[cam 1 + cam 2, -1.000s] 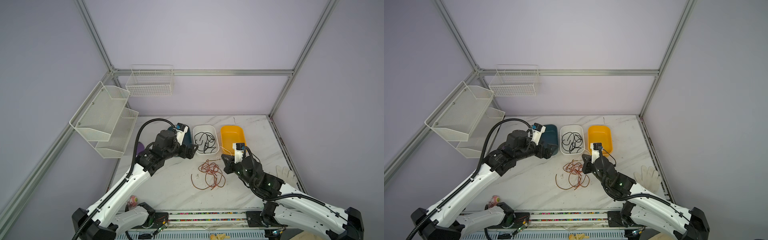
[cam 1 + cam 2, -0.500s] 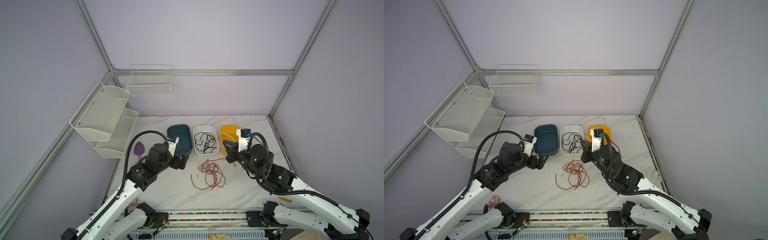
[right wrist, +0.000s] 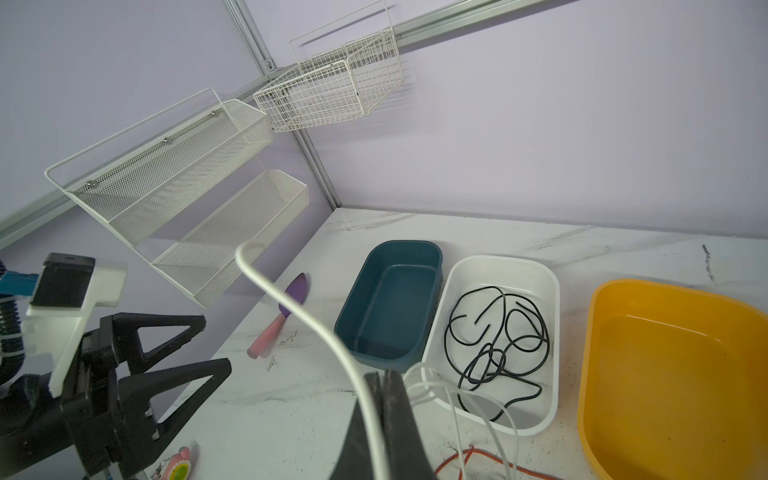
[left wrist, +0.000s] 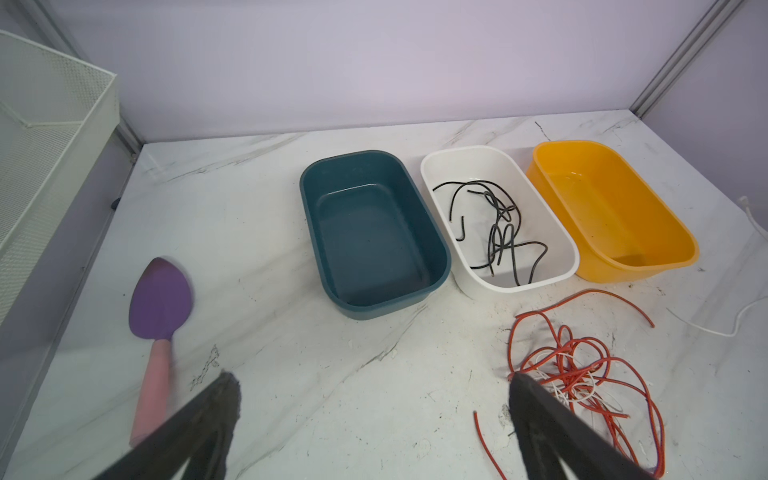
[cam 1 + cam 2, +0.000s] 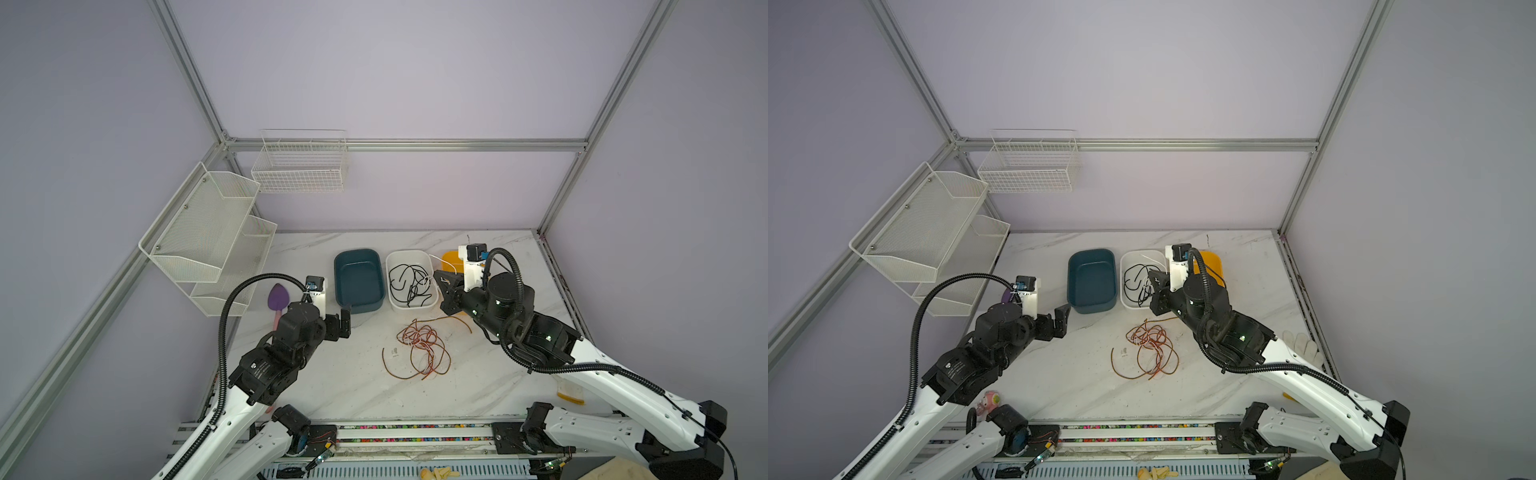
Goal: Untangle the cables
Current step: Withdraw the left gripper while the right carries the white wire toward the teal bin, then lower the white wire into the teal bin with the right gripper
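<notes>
Arching white cable (image 3: 299, 312) juts from clamped right hand (image 3: 384, 377).

We hold left gripper (image 4: 374, 382) spread wide, arm bent forward; right gripper (image 3: 384, 378) pinched tight on white cable (image 3: 305, 318).

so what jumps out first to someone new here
The orange-red cable tangle sprawls on the table, in front of a row of three tubs: teal tub, white tub holding a black cable, orange tub. The right claw, shut on a white cable, hovers by the white tub.
</notes>
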Robot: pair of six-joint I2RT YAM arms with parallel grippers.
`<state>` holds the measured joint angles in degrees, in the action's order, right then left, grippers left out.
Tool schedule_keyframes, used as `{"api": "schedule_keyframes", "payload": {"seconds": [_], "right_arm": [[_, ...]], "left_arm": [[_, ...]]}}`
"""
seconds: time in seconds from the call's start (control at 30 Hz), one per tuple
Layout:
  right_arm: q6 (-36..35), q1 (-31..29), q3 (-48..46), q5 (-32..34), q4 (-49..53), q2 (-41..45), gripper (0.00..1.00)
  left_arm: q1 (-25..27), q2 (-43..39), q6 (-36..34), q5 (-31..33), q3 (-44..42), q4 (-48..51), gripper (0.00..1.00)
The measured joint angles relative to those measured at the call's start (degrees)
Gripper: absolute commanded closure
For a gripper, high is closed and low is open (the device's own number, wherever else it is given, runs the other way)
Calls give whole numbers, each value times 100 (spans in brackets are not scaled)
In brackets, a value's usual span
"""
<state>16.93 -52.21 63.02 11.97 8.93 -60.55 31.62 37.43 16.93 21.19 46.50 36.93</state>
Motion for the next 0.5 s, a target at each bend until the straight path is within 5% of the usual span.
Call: {"api": "schedule_keyframes", "payload": {"seconds": [0.5], "right_arm": [[-33, 0, 997, -682, -323, -1650, 100]], "left_arm": [[0, -787, 155, 597, -522, -214, 0]]}}
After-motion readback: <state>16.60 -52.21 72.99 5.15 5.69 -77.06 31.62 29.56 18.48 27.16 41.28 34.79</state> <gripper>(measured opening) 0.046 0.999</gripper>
